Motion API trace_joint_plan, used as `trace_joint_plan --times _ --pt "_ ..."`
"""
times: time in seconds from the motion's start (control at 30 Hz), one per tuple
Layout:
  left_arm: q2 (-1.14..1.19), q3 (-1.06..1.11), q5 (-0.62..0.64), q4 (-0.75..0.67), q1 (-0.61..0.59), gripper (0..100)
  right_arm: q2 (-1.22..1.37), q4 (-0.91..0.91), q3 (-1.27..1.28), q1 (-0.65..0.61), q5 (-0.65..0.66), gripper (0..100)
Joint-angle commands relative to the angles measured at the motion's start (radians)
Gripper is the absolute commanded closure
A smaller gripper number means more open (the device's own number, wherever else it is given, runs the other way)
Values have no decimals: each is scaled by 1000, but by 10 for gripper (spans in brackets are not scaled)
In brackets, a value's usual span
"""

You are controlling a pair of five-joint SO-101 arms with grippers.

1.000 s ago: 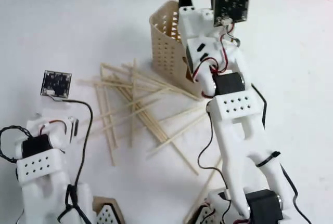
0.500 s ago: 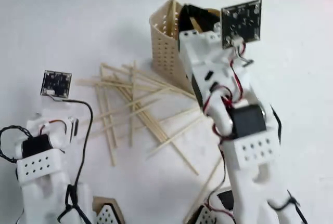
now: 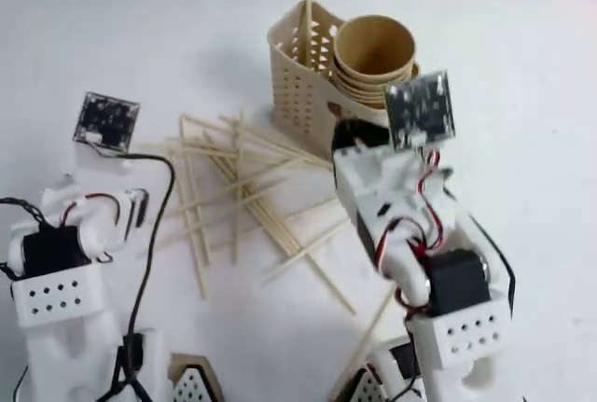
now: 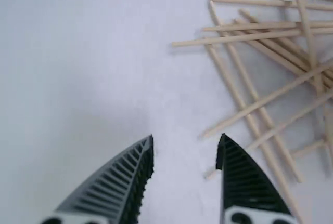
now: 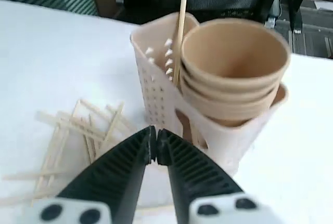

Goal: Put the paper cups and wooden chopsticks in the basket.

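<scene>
Fingers (image 5: 122, 172) of right gripper (image 5: 155, 146) pressed shut on nothing, hanging just in front of basket (image 5: 156, 78); fingers (image 4: 125, 177) of left gripper (image 4: 184, 148) spread apart, empty, low over bare counter (image 4: 78, 52) at the edge of the chopsticks (image 4: 250, 78). Likely next: fetching another stick, probably with the left. Choose one lying at the outside of the heap, not pinned beneath others; straddle it crosswise near its middle, close firmly, lift level to avoid swinging, then tip upright and release into the free corner next to the cups (image 3: 375, 48). Approach the basket's wall gently, for fear of nudging or toppling. Cups tan, nested in a stack, mouth up, seated inside the basket; one stick (image 3: 308, 15) standing upright in there beside them; the rest, thin pale wood, strewn criss-cross on the counter just beside the basket, between the two arms
</scene>
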Motion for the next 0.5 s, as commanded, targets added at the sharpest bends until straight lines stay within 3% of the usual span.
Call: trace_joint_plan --times 0.0,0.2,0.47 --pt "-15 -64 58 58 54 706 -110 -2 140 44 15 978" --pt "111 -100 104 54 108 691 -211 -206 443 174 9 978" --pt "627 -365 175 48 124 691 -225 -433 652 202 8 978"
